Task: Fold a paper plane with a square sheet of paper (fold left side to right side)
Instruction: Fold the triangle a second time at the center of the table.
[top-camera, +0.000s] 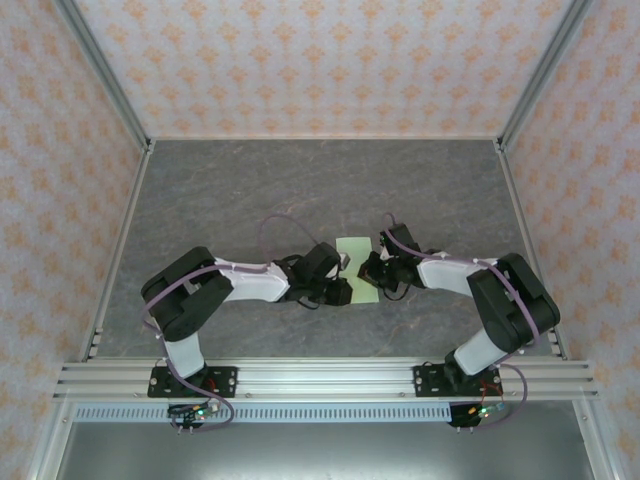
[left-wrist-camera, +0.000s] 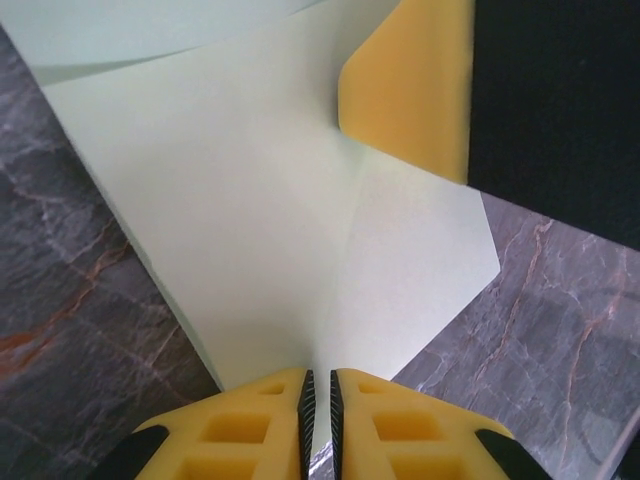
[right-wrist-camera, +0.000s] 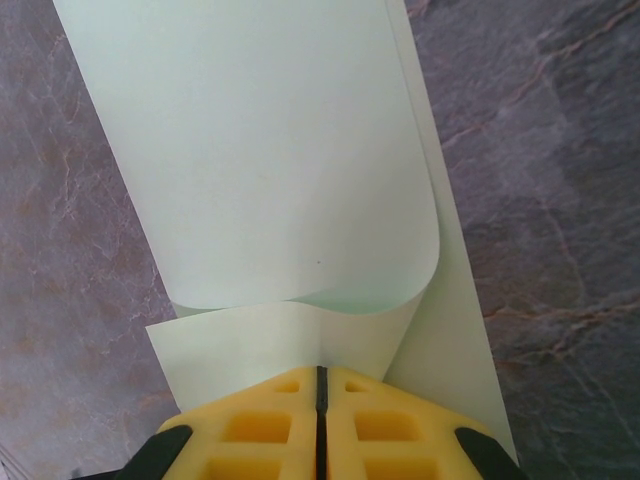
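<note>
The pale-green square sheet of paper (top-camera: 356, 262) lies mid-table between the two grippers, one side lifted and curled over. In the right wrist view the sheet (right-wrist-camera: 260, 150) rolls back over itself in a soft loop, and my right gripper (right-wrist-camera: 321, 372) is shut on its near edge. In the left wrist view the sheet (left-wrist-camera: 250, 200) spreads away from my left gripper (left-wrist-camera: 320, 385). Its jaws are still slightly apart at the paper's edge, and faint creases fan out from them. A yellow finger of the right gripper (left-wrist-camera: 410, 80) touches the paper's far side. From above, the left gripper (top-camera: 338, 290) and right gripper (top-camera: 375, 268) flank the sheet.
The grey marbled table (top-camera: 300, 190) stretches bare toward the back and both sides. Patterned walls close it in on three sides. An aluminium rail (top-camera: 320, 378) with the arm bases runs along the near edge.
</note>
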